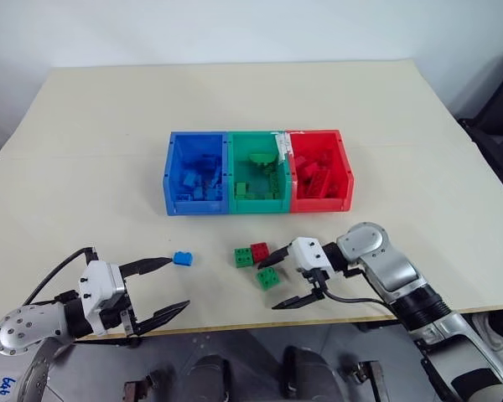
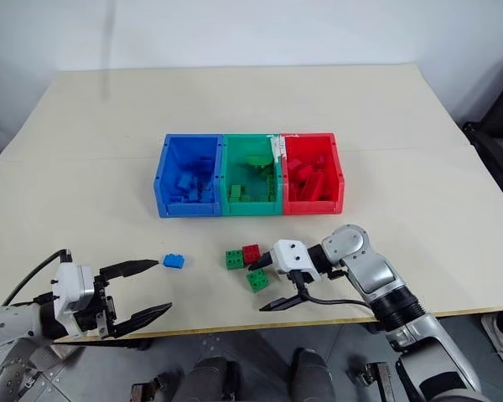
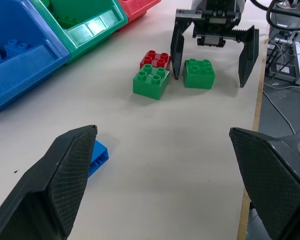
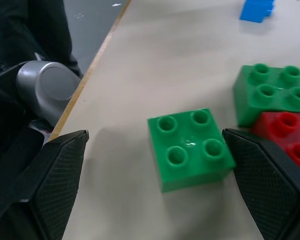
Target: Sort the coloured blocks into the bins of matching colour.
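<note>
We see the worktop (image 1: pixel 84 126), then bins (image 1: pixel 258 172). Near green block (image 1: pixel 267 278) sits just before them, between right gripper (image 1: pixel 290 281) fingers, wide, probably not touching. We'd centre, then close. Left gripper (image 1: pixel 161 288) wide, empty.

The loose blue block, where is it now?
In the left eye view the blue block lies alone on the table, by the left gripper, left of the green-and-red cluster.

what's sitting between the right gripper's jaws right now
A green block sits on the table between the open jaws of the right gripper, not yet gripped; the right wrist view shows it.
</note>
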